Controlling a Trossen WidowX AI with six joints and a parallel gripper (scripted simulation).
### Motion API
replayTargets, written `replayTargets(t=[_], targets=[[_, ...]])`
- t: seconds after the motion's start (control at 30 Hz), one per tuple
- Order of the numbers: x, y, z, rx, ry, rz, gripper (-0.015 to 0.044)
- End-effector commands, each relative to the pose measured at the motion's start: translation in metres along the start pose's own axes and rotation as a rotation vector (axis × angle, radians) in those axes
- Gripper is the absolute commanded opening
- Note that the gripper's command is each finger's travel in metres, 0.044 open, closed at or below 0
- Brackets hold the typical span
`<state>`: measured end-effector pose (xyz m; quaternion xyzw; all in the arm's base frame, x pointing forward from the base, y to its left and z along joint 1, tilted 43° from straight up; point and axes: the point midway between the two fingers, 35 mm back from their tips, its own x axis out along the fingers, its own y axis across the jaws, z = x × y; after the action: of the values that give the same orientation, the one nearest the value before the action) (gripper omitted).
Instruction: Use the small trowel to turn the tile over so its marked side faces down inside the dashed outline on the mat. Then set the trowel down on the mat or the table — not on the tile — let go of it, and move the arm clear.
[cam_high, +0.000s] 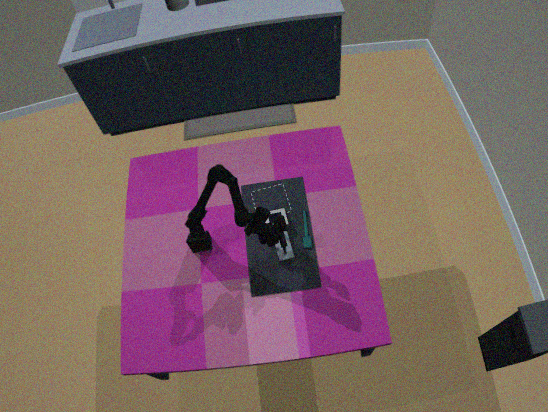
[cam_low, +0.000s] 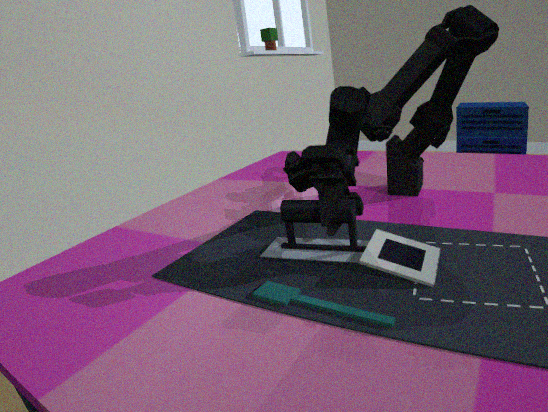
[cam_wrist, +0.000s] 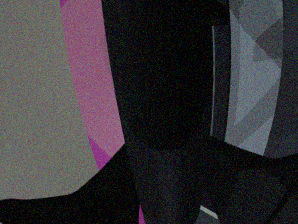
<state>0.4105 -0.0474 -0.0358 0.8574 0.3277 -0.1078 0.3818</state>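
Observation:
My gripper (cam_high: 281, 231) (cam_low: 336, 212) is shut on the black handle of the trowel, whose flat grey blade (cam_high: 286, 256) (cam_low: 295, 251) (cam_wrist: 256, 75) is low over the mat (cam_high: 272, 281) (cam_low: 210, 272). The white tile (cam_high: 279, 212) (cam_low: 370, 255) is tilted, its dark-square marked side facing up. Its edge beside the blade is raised and its far edge is low, near or on the mat. Its low side overlaps the near part of the dashed outline (cam_high: 267, 188) (cam_low: 536, 275). Contact between blade and tile underside is hidden. In the top view the gripper covers much of the tile.
A teal spatula-like tool (cam_high: 307, 242) (cam_low: 272, 293) lies flat on the mat near its edge, beside the trowel and tile. The arm's base (cam_high: 199, 242) (cam_low: 405, 175) stands on the pink checkered table (cam_high: 160, 250) (cam_low: 210, 350), beyond the mat's opposite side.

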Motion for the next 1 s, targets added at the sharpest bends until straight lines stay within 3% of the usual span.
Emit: replayTargets(t=[0.0, 0.97], targets=[[-0.009, 0.018, -0.007, -0.020, 0.007, 0.028, 0.0000], [-0.032, 0.043, -0.069, -0.019, 0.008, 0.027, 0.0000]])
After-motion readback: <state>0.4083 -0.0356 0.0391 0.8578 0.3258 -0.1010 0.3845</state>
